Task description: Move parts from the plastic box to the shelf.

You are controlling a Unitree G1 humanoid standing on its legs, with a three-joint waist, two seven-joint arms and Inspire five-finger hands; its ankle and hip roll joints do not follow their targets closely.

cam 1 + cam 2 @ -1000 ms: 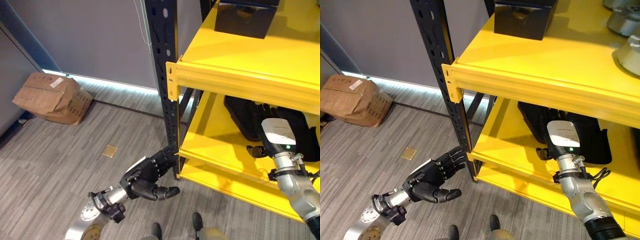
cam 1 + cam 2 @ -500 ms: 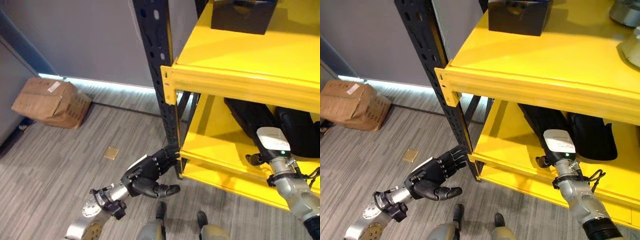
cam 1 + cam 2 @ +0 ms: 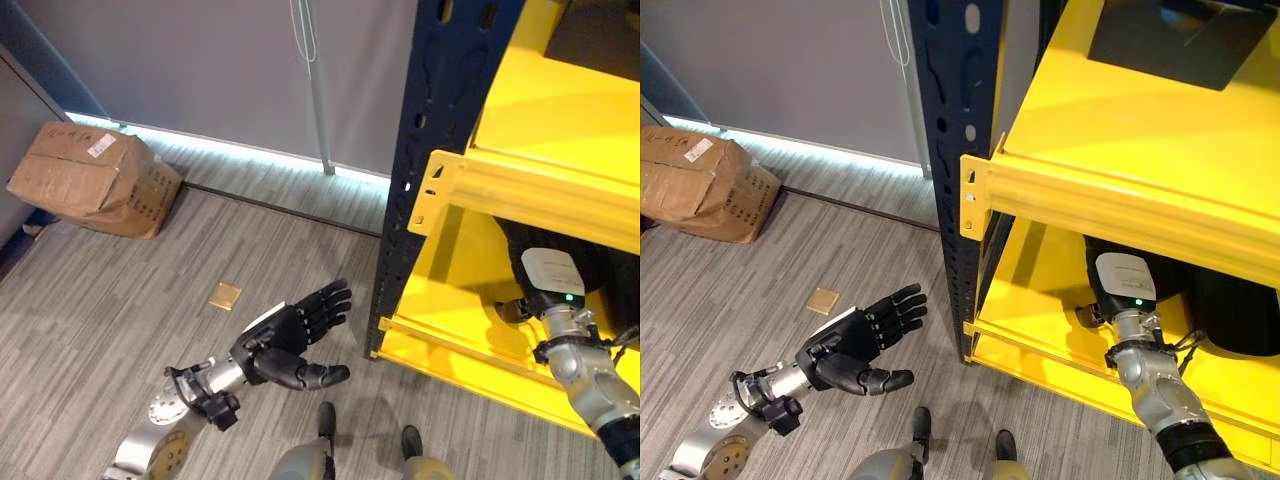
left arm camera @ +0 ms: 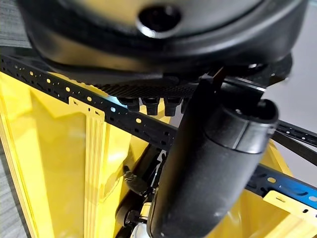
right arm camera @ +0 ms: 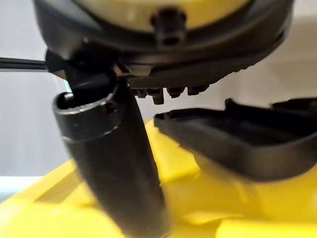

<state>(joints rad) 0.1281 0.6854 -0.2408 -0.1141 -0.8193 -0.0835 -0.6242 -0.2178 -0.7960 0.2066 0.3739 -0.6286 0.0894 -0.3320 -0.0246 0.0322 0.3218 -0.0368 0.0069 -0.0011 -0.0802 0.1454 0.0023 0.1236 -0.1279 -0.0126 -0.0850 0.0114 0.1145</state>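
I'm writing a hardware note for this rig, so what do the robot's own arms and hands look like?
Both arms are silver-grey metal with rounded joints. The left robot hand is dark, with ribbed fingers, a thick smooth thumb and a white patch on its back. On the right arm a white, rounded cover with a small green light hides the right robot hand, whose dark cylindrical thumb shows in its wrist view.

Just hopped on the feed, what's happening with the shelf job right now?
The right hand is reaching into the lower level of the yellow shelf, near a black tray, and holds nothing visible. The left hand hangs open and empty above the floor, beside the shelf's dark post.
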